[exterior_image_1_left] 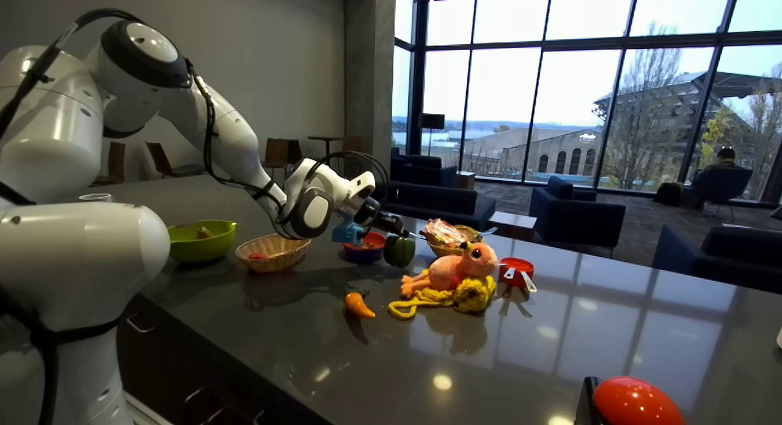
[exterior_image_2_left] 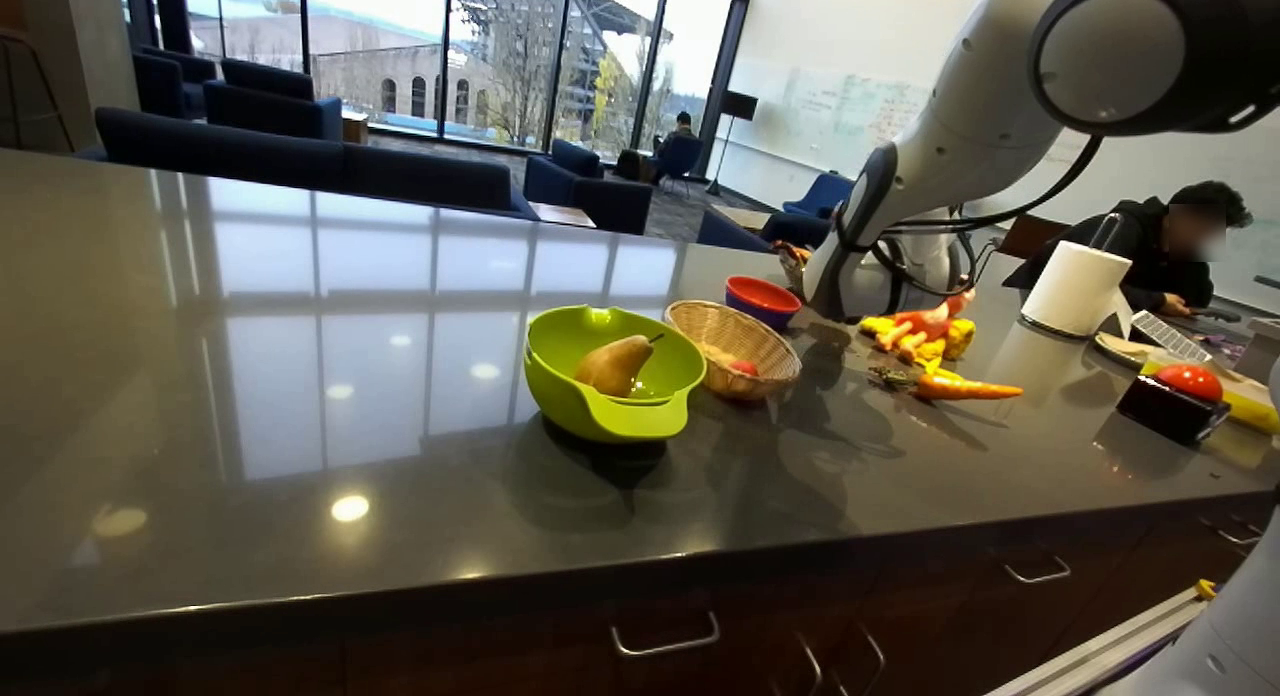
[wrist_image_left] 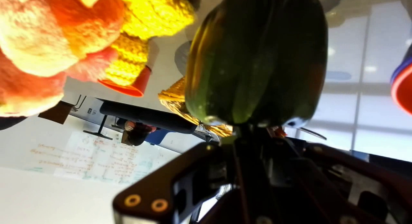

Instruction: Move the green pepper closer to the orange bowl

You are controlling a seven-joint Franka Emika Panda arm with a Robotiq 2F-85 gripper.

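Note:
The dark green pepper (exterior_image_1_left: pixel 399 251) fills the upper middle of the wrist view (wrist_image_left: pixel 254 66). My gripper (exterior_image_1_left: pixel 404 229) is shut on its end, with the fingers close together, and the pepper extends from the fingertips. I cannot tell whether it touches the counter. The arm hides pepper and gripper in an exterior view. No shallow, wide, plain orange bowl clearly shows. A smaller bowl, red-orange inside and purple outside (exterior_image_1_left: pixel 365 253), stands just beside the pepper; it also shows in an exterior view (exterior_image_2_left: pixel 763 298) and at the right edge of the wrist view (wrist_image_left: pixel 404 88).
A pink plush bird (exterior_image_1_left: pixel 458 269) on yellow knit lies close to the pepper. Around it are a carrot (exterior_image_1_left: pixel 357 306), a red cup with spoons (exterior_image_1_left: pixel 516 273), a filled basket (exterior_image_1_left: pixel 449 250), a wicker basket (exterior_image_2_left: pixel 735 346) and a lime-green bowl (exterior_image_2_left: pixel 625 421) with a pear.

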